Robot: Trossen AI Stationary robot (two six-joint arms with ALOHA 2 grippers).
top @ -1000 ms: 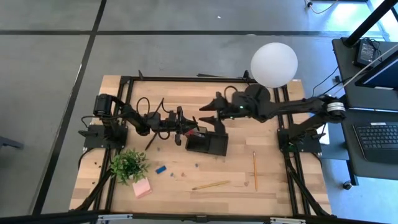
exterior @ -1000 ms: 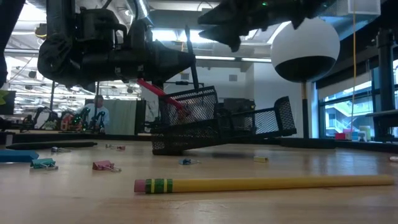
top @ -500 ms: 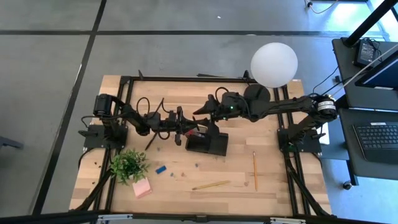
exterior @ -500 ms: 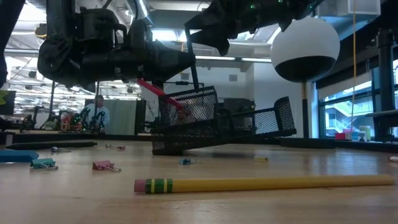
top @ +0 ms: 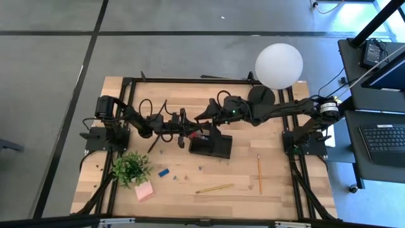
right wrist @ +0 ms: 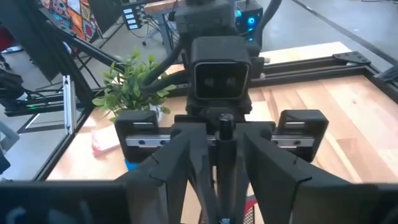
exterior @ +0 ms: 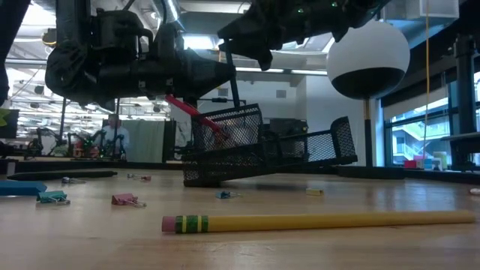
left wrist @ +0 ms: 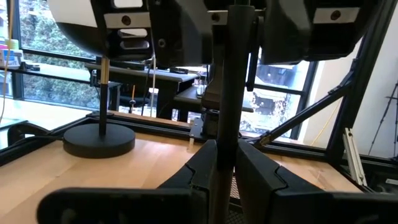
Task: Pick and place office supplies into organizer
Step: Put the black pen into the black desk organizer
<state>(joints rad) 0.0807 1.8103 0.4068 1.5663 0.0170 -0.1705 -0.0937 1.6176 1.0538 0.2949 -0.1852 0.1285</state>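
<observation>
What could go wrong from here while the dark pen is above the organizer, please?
1. The left gripper clamps the upright pen while the right gripper sits at its top end; opposing pulls could twist or drop it.
2. The organizer appears tilted in the low view, so a released pen might tip it or roll out.
3. The red scissors jut out beside the pen and could snag it.

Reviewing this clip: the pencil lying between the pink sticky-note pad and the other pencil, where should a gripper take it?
Grip the pencil at mid-shaft, coming straight down from above with the fingers set across its length. It lies flat on the bare table, clear of other items, so probably only its thin sides can be gripped.
</observation>
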